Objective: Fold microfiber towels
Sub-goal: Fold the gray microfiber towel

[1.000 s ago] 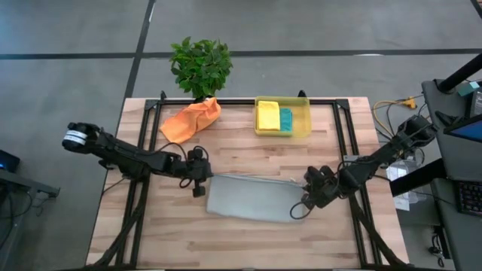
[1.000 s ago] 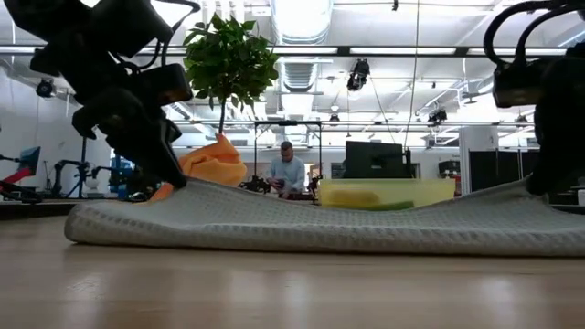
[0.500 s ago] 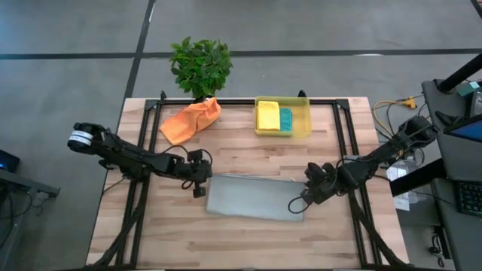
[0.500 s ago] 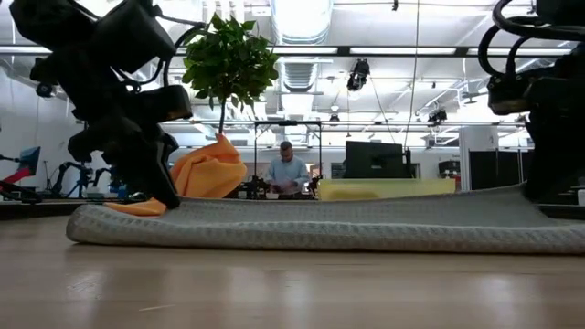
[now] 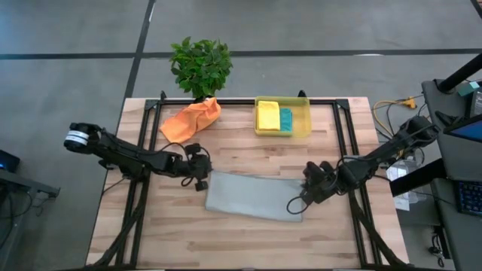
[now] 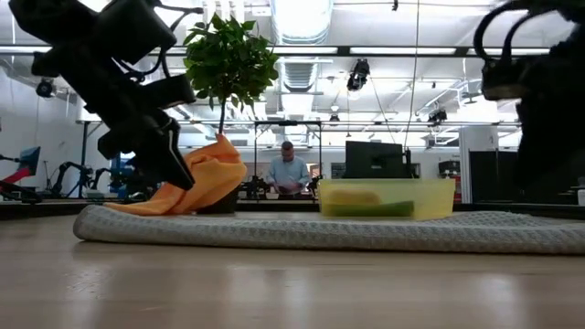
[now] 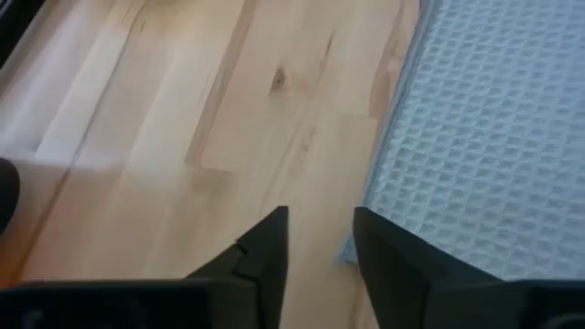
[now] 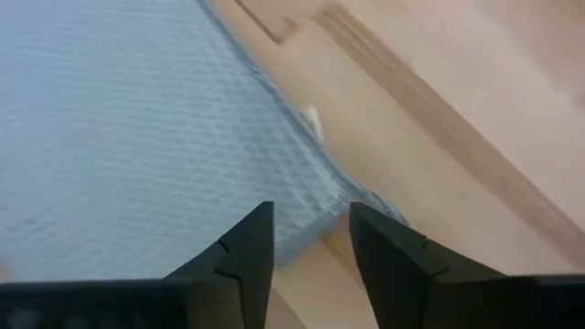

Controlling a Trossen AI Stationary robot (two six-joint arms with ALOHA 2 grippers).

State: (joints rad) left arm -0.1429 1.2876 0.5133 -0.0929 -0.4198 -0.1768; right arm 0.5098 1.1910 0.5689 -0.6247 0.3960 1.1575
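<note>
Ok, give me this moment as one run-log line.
grey towel: flat on table | left gripper: open, at its left end | right gripper: open, at its right end

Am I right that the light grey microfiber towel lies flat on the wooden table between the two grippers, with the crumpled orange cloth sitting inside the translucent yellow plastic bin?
Not quite. The light grey microfiber towel does lie flat between the left gripper and right gripper, but the crumpled orange cloth sits on the wooden table beside the potted plant, outside the translucent yellow plastic bin. The high view shows this.
</note>
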